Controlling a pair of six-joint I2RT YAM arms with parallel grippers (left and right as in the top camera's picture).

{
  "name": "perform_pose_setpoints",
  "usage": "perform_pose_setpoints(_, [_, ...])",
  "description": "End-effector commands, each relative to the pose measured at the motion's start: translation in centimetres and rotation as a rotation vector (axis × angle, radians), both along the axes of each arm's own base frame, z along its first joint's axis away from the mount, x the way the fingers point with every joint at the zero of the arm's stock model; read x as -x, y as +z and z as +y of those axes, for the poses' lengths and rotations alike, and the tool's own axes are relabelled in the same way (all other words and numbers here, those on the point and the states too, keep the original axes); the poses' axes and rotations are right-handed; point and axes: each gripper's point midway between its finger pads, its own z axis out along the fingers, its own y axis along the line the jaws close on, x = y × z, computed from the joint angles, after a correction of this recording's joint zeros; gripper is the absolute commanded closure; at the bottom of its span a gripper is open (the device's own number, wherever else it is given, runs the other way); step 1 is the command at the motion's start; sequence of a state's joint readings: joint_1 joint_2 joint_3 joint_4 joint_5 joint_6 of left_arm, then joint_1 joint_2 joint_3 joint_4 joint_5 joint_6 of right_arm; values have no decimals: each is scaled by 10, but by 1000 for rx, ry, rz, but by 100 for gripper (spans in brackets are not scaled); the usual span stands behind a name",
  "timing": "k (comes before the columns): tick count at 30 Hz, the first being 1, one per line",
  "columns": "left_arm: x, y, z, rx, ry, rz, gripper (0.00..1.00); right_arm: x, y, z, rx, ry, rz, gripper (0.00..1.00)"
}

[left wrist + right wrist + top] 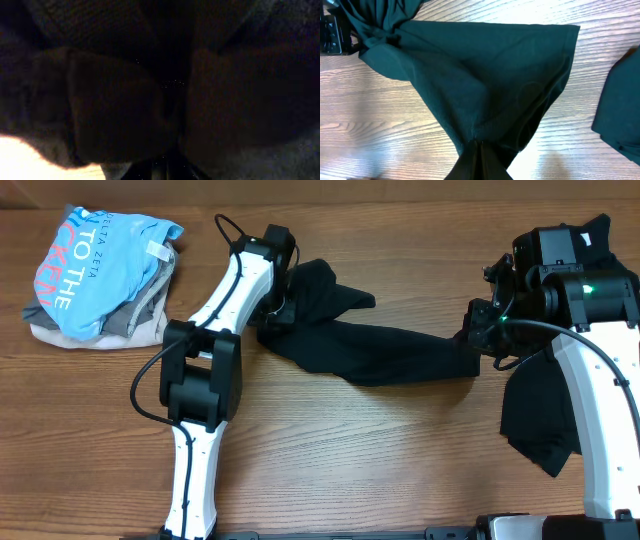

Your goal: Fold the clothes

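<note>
Your left gripper point(278, 308) sits near the far edge of the desk point(400, 470), left of centre, buried in one bunched end of the black shirt point(390, 355). Its wrist view is almost black. Cloth point(110, 100) fills it and creases down to the bottom centre, where the jaws are closed on a pinch of the shirt. You can barely make out the fingers themselves.

Your right gripper point(478, 340) is toward the right edge, at the shirt's other end. In its wrist view the fabric point(485, 75) fans out from a tight gather at the bottom centre, where the jaws are clamped together on the cloth point(479, 162).

Between your two grippers the shirt runs as a long twisted band across the middle of the desk, wider and rumpled at the left end, narrowing toward the right. From the pictures you cannot tell how much of it rests on the wood.

A second shirt point(540, 415), also black, lies by the right edge, partly under your right arm. Its edge shows at the right of the right wrist view point(620, 110), apart from the held shirt.

In the far left corner sits a pile. A light-blue tee point(100, 265) with lettering is on top, with a grey garment point(140, 310) and a beige one point(60, 335) under it, well apart from both grippers.
</note>
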State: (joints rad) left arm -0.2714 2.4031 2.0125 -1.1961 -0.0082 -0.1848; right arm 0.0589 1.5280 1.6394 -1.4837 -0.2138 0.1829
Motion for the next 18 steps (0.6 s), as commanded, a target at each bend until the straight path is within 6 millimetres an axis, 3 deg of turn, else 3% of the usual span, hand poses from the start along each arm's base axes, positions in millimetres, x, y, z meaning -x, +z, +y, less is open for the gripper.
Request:
perform_pose_setpoints(1, [-4, 44, 7, 23, 33, -80, 96, 0, 2, 0, -2, 8, -14, 96])
perform_pose_setpoints(2, [-6, 57, 7, 30, 37, -109, 89, -1, 2, 0, -2, 8, -16, 96])
perform_pose_setpoints(5, [-8, 112, 4, 72, 36, -225, 50, -3, 3, 0, -3, 8, -24, 96])
perform_pose_setpoints(10, [-18, 183, 0, 129, 24, -433, 33, -3, 3, 0, -3, 8, -24, 96])
perform_pose_setpoints(14, [-44, 198, -23, 226, -80, -552, 27, -3, 3, 0, -4, 8, -24, 96])
perform_pose_setpoints(18, [-62, 174, -51, 285, -180, -563, 27, -3, 3, 1, -4, 8, -24, 96])
